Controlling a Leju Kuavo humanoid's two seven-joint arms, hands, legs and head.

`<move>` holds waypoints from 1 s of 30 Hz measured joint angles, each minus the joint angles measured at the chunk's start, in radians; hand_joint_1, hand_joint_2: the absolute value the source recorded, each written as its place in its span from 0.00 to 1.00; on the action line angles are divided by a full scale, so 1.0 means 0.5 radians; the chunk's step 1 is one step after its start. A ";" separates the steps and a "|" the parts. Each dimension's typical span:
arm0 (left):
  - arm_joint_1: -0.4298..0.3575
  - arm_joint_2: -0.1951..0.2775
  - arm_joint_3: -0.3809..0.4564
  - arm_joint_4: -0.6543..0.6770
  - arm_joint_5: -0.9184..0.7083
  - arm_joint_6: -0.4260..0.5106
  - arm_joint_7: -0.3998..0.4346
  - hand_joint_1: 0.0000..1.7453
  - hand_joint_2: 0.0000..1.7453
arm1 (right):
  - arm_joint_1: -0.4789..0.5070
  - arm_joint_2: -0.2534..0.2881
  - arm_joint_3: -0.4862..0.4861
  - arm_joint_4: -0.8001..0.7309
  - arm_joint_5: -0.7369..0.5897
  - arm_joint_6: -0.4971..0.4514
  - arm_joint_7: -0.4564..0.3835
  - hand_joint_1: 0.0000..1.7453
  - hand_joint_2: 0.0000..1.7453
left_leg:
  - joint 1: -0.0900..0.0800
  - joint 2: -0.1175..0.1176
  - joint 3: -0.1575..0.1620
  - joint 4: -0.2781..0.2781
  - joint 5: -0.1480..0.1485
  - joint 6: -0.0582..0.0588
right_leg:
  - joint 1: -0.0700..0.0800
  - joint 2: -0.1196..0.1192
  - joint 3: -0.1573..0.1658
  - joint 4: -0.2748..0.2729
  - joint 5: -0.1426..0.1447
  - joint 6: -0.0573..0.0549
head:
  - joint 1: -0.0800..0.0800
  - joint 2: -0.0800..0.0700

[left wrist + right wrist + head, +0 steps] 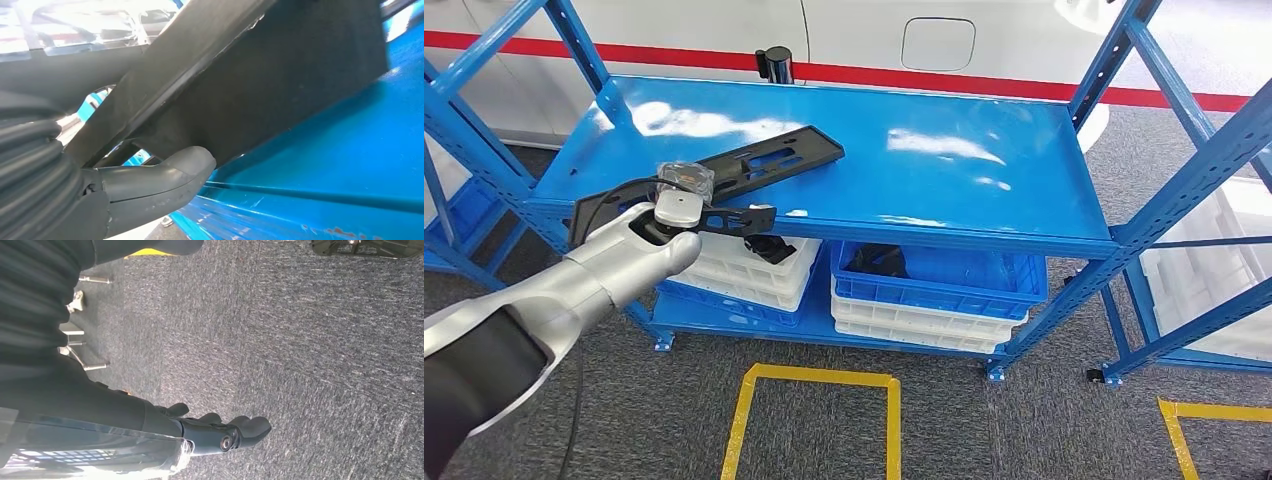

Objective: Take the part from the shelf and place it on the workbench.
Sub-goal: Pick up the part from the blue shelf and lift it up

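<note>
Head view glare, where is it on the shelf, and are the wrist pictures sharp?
Head view: white glare patches lie on the blue shelf top behind and right of the black part. Left wrist view: the part sits close and soft, its upper corner washed out. Right wrist view: the carpet looks grainy, the right hand fairly sharp.

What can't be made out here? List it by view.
- Head view: the left hand covers the near end of the part; its grip is hidden.
- Left wrist view: the part runs past the frame edges.
- Head view: the dark contents of the bin are hidden by the shelf.
</note>
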 joint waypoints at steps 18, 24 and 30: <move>0.000 -0.004 -0.001 0.018 -0.035 0.025 -0.012 1.00 1.00 | 0.000 0.001 0.000 0.000 0.005 0.000 0.000 0.00 1.00 | 0.000 -0.006 0.000 0.000 0.000 0.000 | 0.000 -0.001 0.000 0.000 0.000 0.000 | 0.000 0.000; 0.006 -0.007 -0.004 0.020 -0.127 0.072 -0.063 1.00 1.00 | 0.001 0.001 -0.002 0.000 0.004 0.000 -0.008 0.00 1.00 | 0.000 -0.008 -0.001 0.000 0.000 0.000 | 0.000 -0.001 0.000 0.000 0.000 0.000 | 0.000 0.000; 0.014 -0.006 -0.005 0.004 -0.157 0.106 -0.152 1.00 1.00 | 0.007 0.000 -0.003 0.000 0.003 0.000 -0.030 0.00 1.00 | 0.000 -0.013 -0.002 0.000 0.000 0.000 | 0.000 -0.001 0.000 0.000 0.000 0.000 | 0.000 0.000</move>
